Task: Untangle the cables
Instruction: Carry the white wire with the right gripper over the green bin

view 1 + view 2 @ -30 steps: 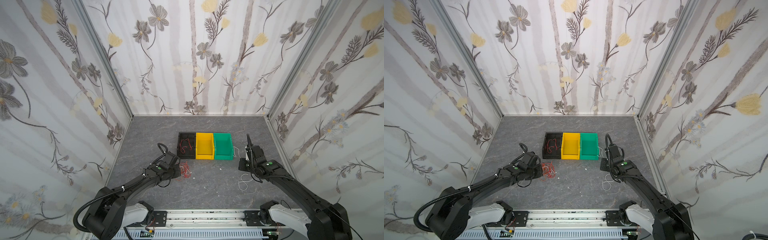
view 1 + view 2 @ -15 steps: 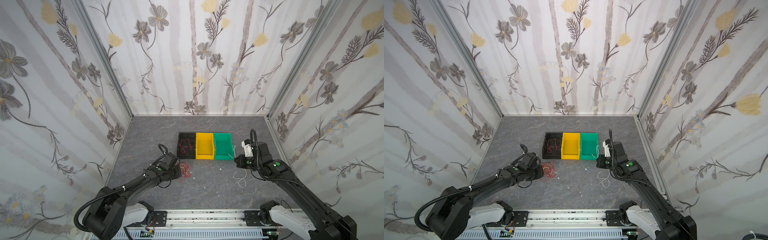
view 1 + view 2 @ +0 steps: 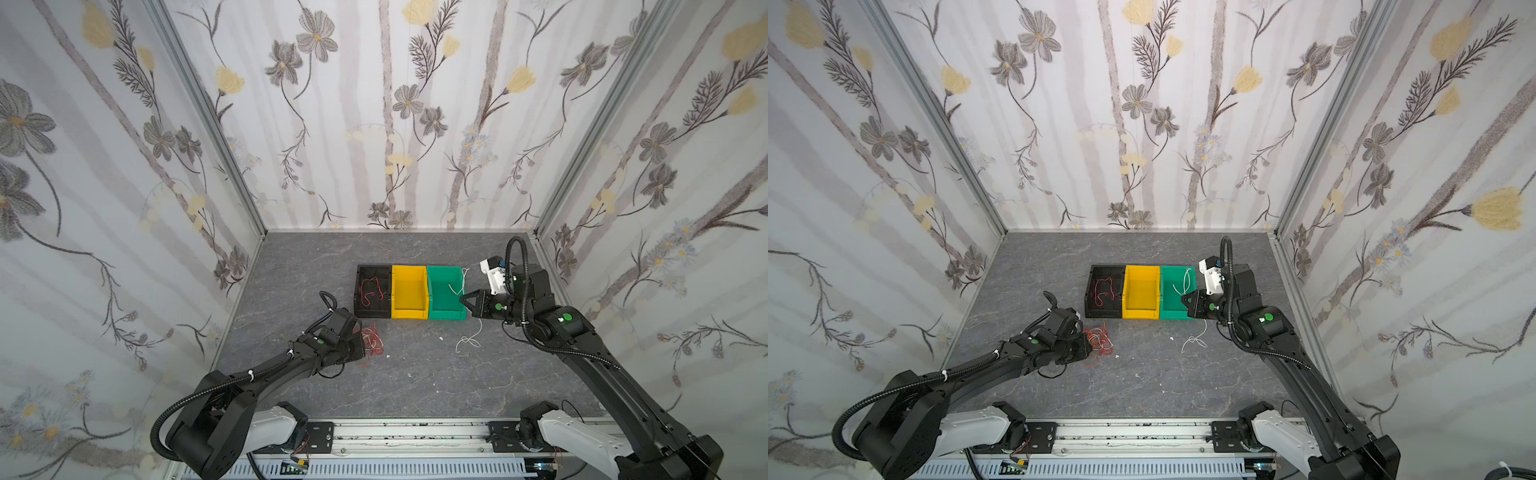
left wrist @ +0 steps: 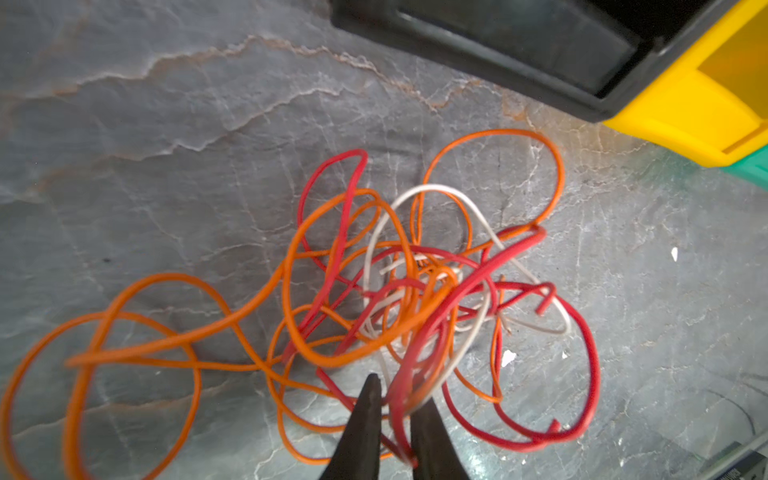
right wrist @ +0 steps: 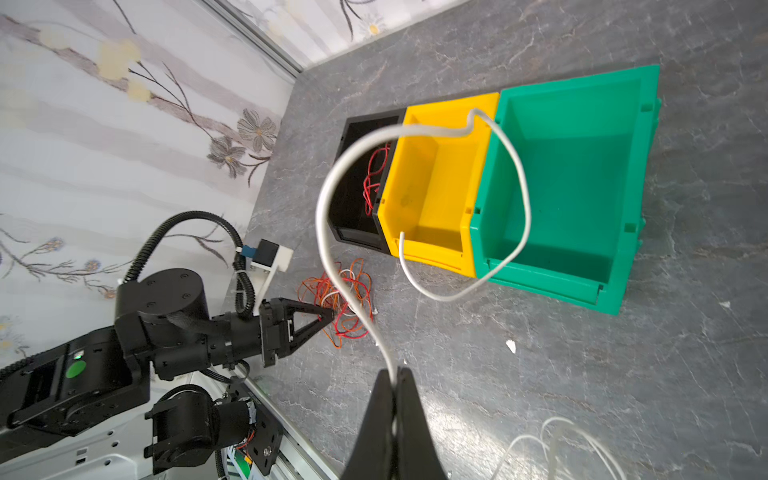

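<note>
Left claw [image 4: 395,391] grips tangled cables [image 4: 432,282]; right claw [image 5: 395,374] pinches a white cable [image 5: 319,212].

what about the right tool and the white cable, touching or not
Touching. The right wrist view shows the right tool shut on the white cable, which runs out from between its tips.

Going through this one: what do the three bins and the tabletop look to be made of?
The black bin, yellow bin and green bin look like moulded plastic: uniform colour, a soft sheen and moulded rims. The tabletop is matte grey with pale veins, either real slate or a printed stone-look sheet.
</note>
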Tool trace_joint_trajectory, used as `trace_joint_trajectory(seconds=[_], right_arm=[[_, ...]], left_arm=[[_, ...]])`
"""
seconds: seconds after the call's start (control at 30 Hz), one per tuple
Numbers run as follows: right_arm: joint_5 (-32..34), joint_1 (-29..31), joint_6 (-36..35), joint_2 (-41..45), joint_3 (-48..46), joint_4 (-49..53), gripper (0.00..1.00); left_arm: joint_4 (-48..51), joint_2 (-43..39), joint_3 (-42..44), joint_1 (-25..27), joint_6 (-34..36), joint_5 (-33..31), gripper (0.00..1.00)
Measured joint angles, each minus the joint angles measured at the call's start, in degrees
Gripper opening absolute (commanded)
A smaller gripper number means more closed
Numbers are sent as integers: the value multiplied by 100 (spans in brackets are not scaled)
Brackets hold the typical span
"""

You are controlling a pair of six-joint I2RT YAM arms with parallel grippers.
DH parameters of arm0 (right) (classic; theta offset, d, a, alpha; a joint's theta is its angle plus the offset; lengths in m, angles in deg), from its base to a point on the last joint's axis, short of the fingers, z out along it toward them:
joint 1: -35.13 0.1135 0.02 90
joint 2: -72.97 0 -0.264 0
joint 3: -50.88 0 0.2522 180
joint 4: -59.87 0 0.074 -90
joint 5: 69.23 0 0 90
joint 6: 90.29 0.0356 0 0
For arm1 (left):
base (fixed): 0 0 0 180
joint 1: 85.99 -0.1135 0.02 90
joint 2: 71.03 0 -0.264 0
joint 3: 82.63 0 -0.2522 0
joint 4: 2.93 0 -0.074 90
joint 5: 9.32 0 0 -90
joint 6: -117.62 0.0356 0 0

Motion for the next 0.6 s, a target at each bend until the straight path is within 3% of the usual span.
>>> trace_joint_trajectory(seconds=[0.3, 0.6], right_arm=[[-111, 0, -166, -804, 706, -826, 0], [-114, -26, -855, -1784, 1058, -1644, 0]], left_arm=[[-214, 76, 35, 96, -2, 85, 17], [-293, 96, 42, 138, -52, 83, 17]])
